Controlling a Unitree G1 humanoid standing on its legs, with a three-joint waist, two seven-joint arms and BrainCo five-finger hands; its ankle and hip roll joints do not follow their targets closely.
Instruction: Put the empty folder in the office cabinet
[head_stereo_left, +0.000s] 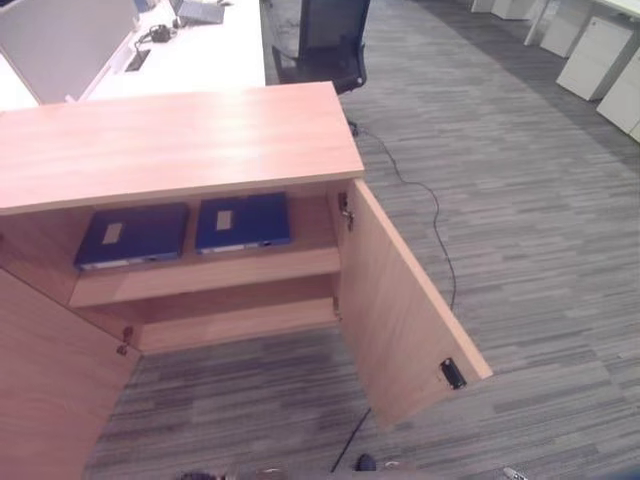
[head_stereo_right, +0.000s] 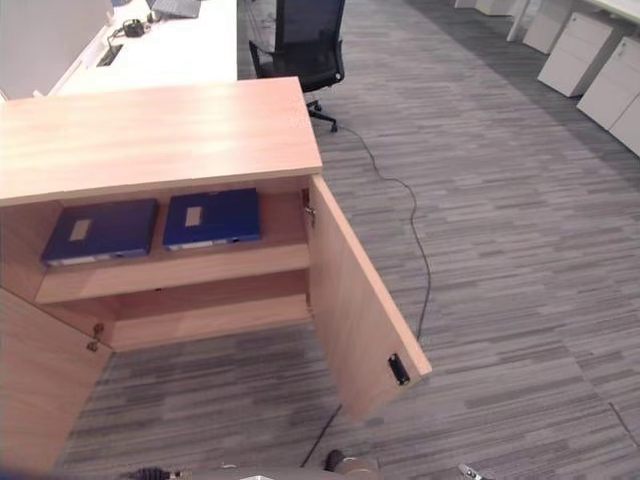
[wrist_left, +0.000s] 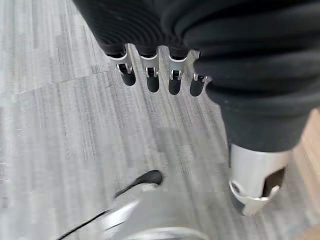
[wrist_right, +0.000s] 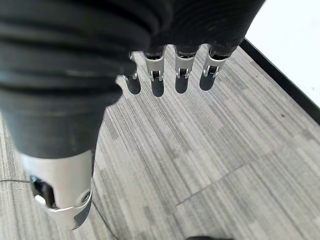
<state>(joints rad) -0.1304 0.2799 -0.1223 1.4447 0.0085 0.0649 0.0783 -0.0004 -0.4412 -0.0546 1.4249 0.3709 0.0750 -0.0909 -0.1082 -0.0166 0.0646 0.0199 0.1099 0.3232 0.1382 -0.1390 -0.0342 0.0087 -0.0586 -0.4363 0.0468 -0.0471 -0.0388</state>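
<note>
Left robot hand (wrist_left: 165, 75) and right robot hand (wrist_right: 170, 70) hang spread, empty; folders (head_stereo_left: 243, 222) shelved at cabinet's (head_stereo_left: 180, 140) twelve o'clock; swing doors open.

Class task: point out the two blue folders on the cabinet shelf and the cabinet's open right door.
Left blue folder (head_stereo_left: 132, 234), left eye view, middle of its cover.
Right blue folder (head_stereo_left: 243, 221), left eye view, middle of its cover.
Open right door (head_stereo_left: 400, 305), left eye view, inner face.

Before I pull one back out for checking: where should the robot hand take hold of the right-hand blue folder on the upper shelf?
Grip the right folder by its front edge, coming straight in from the open front. It lies flat beside the left folder, close under the cabinet top, so a grasp from above looks blocked.
</note>
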